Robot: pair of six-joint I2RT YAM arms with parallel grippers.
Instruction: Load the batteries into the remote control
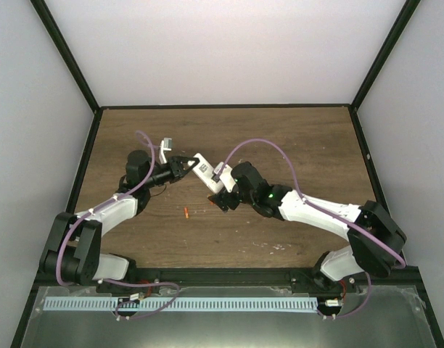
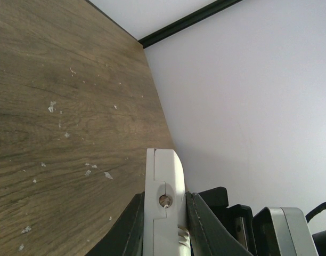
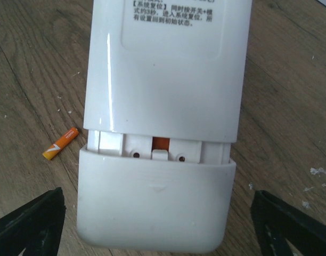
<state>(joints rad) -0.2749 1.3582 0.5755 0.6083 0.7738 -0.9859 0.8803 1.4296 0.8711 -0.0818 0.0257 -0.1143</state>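
From above, your left end effector (image 1: 180,167) clamps the remote control (image 1: 206,174) just beyond the loose battery (image 1: 186,212). Left wrist: likely a light, hard, slick shell, so grip its long edges. Right wrist: your right end effector (image 3: 157,196) gapes wide, holding nothing.
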